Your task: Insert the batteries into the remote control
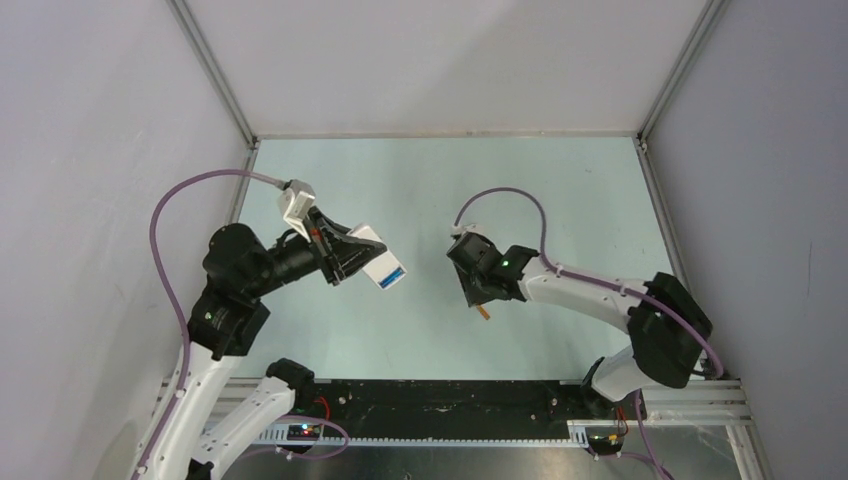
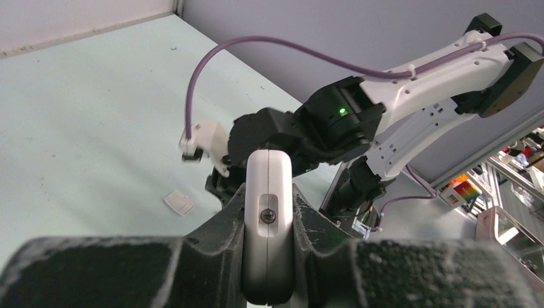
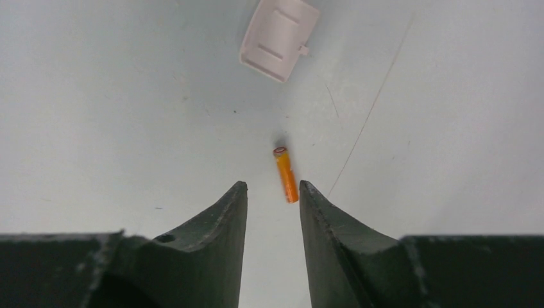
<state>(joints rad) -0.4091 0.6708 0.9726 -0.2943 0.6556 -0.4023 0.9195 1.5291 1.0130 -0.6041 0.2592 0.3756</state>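
One cover (image 3: 279, 38) (unseen from top) nr orange battery (image 3: 286, 174).

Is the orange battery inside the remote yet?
No, the orange battery lies bare on the table, just beyond the open right end effector.

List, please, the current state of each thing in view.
left end effector, shut on the remote control
remote control, held on edge
right end effector, open, above the orange battery
orange battery, lying loose on the table, not gripped
white cover, lying loose on the table
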